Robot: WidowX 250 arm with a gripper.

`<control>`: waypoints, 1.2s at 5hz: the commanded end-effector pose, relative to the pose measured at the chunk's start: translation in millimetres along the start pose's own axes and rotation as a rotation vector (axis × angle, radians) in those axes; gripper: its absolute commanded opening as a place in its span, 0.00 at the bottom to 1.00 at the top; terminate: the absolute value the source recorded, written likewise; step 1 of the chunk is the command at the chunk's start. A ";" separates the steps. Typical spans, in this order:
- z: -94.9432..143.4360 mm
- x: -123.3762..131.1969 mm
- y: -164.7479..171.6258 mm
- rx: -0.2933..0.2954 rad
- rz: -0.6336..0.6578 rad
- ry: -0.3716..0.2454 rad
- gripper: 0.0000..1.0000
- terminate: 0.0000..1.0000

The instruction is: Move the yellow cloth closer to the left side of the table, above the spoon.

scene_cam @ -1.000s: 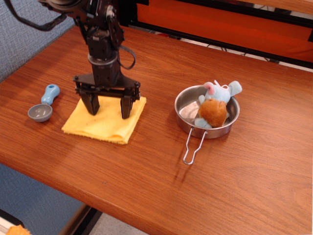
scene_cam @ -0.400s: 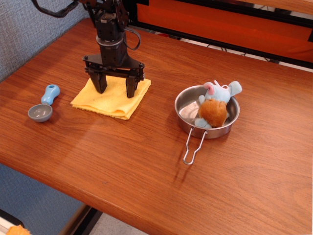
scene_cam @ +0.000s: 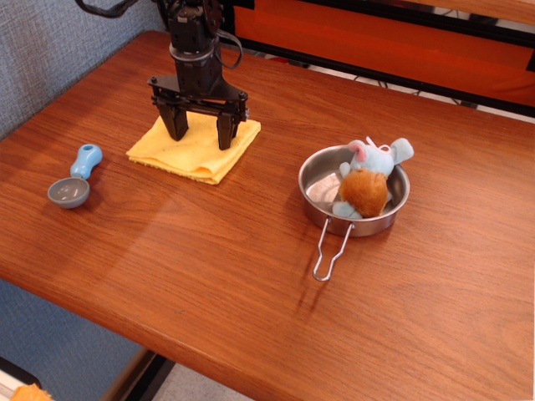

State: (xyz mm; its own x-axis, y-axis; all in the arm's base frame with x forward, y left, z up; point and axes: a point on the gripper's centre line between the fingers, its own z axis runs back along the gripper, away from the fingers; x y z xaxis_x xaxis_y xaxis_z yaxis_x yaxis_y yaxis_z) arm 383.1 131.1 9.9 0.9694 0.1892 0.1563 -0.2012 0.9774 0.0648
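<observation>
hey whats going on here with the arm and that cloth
A black robot gripper is pressing down on the folded yellow-orange cloth on the reddish-brown wooden table, its jaws spread wide with both tips on the fabric. The cloth lies up and to the right of the small grey spoon with a light-blue handle. To the right, a steel pan with a wire handle holds a small blue and brown plush toy, untouched.

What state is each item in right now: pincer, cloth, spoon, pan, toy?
pincer: open, fingertips down on the cloth
yellow cloth: folded, flat on the table, right of and beyond the spoon
spoon: lying flat, bowl up, empty
steel pan: upright, wire handle toward camera
plush toy: sitting inside the pan
</observation>
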 end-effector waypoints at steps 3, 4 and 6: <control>41.0 20.6 29.6 0.070 -0.019 -0.018 1.00 0.00; 60.7 25.7 37.1 0.078 0.017 -0.062 1.00 0.00; 96.5 35.1 36.8 0.081 0.018 -0.127 1.00 0.00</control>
State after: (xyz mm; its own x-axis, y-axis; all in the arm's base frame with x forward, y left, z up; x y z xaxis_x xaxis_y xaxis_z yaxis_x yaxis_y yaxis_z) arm 386.5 165.5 76.0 0.9601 0.2090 0.1856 -0.2345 0.9637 0.1279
